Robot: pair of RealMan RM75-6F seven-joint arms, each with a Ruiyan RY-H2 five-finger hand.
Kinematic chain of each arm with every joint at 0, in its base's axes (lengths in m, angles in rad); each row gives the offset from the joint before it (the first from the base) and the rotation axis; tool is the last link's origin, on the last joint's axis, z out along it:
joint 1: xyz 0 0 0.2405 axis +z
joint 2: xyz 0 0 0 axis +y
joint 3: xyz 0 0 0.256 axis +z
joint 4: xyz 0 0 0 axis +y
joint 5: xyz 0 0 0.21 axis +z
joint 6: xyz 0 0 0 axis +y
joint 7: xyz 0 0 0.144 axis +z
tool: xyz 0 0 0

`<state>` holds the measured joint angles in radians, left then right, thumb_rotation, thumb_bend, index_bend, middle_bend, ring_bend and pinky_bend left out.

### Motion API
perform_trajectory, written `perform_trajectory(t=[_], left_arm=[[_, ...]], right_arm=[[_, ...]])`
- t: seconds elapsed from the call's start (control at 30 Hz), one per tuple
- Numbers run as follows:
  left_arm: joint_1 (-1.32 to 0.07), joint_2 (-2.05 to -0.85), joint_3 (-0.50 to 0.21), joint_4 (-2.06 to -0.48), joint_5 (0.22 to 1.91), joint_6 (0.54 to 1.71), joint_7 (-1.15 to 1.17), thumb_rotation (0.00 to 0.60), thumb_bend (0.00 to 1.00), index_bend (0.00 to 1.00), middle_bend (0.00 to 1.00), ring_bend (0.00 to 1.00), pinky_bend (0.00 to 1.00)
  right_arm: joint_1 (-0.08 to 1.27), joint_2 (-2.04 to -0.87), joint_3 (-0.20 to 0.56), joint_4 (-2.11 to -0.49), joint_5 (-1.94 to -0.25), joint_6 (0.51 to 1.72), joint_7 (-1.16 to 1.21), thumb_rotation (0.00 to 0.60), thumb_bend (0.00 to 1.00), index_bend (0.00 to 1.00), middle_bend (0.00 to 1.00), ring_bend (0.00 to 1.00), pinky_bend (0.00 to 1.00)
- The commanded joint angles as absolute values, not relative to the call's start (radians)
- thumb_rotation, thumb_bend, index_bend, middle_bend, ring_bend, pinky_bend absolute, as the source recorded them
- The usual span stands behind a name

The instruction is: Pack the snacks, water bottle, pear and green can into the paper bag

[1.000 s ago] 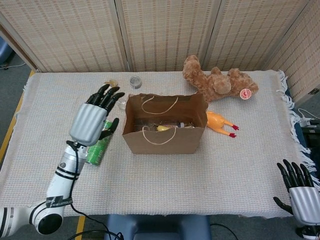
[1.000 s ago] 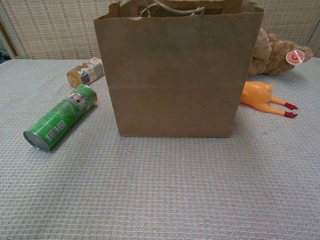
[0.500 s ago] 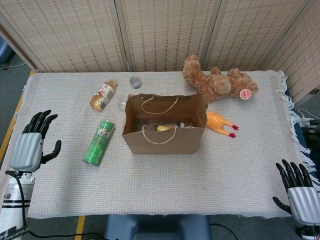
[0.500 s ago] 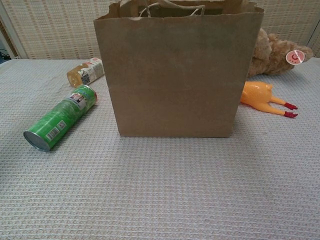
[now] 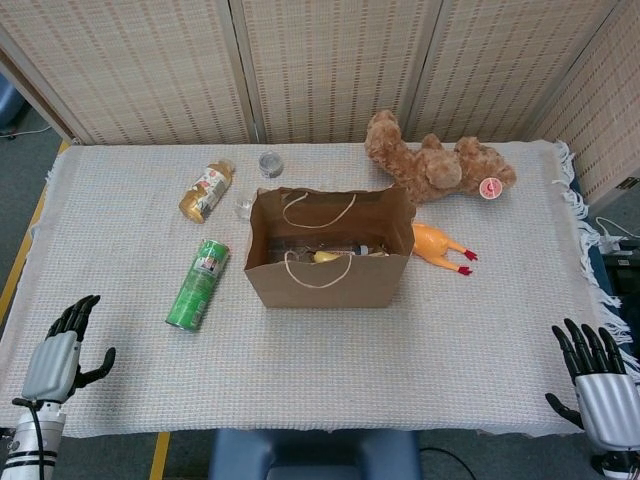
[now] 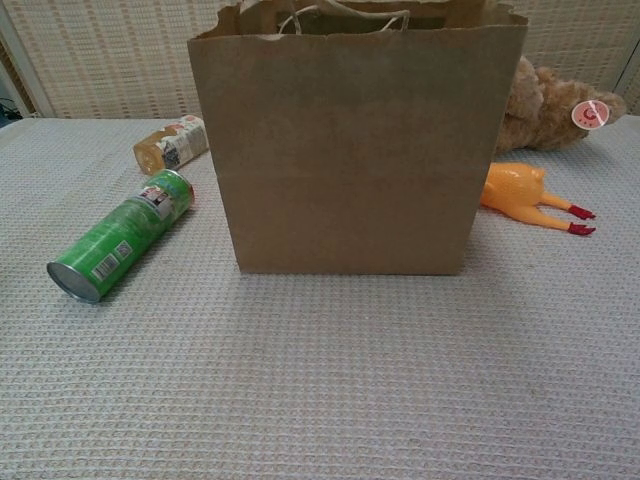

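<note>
**Both hands empty at the near edge, green can outside the bag**

The brown paper bag (image 5: pixel 328 262) stands upright at the middle of the woven tabletop (image 5: pixel 480 330), something yellow showing inside. The green cylindrical can (image 5: pixel 198 285) lies on its side at the bag's 9 o'clock, just apart from it — a tan-labelled snack bottle (image 5: pixel 206 191) lies at 10 o'clock. The left hand (image 5: pixel 62 352) and right hand (image 5: pixel 597 382) hover at the near corners, fingers spread, holding nothing.
</note>
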<state>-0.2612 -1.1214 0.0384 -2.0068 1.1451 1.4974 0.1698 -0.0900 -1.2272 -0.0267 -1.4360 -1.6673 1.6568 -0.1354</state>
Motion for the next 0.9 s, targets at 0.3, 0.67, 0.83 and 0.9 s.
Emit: perform_trajectory(t=[0.3, 0.67, 0.83, 0.9], left_arm=[[-0.241, -1.237, 0.026, -2.059, 1.154, 1.452, 0.260, 0.600, 0.40, 0.00, 0.00, 0.00, 0.07], [-0.322, -1.391, -0.071, -2.024, 0.968, 1.365, 0.401, 0.600, 0.40, 0.00, 0.00, 0.00, 0.03], [-0.368, -1.452, -0.115, -1.976, 0.897, 1.346, 0.472, 0.600, 0.39, 0.00, 0.00, 0.00, 0.02], [-0.385, -1.474, -0.135, -1.966, 0.880, 1.352, 0.499, 0.600, 0.39, 0.00, 0.00, 0.00, 0.01]], right_arm=[[-0.089, -1.226, -0.028, -1.433, -1.670, 1.656, -0.127, 0.600, 0.00, 0.04, 0.00, 0.00, 0.00], [-0.086, -1.224, -0.027, -1.434, -1.669, 1.652, -0.121, 0.600, 0.00, 0.04, 0.00, 0.00, 0.00], [-0.086, -1.225, -0.027, -1.432, -1.669, 1.652, -0.119, 0.600, 0.00, 0.04, 0.00, 0.00, 0.00], [-0.085, -1.225, -0.027, -1.431, -1.669, 1.652, -0.119, 0.600, 0.00, 0.04, 0.00, 0.00, 0.00]])
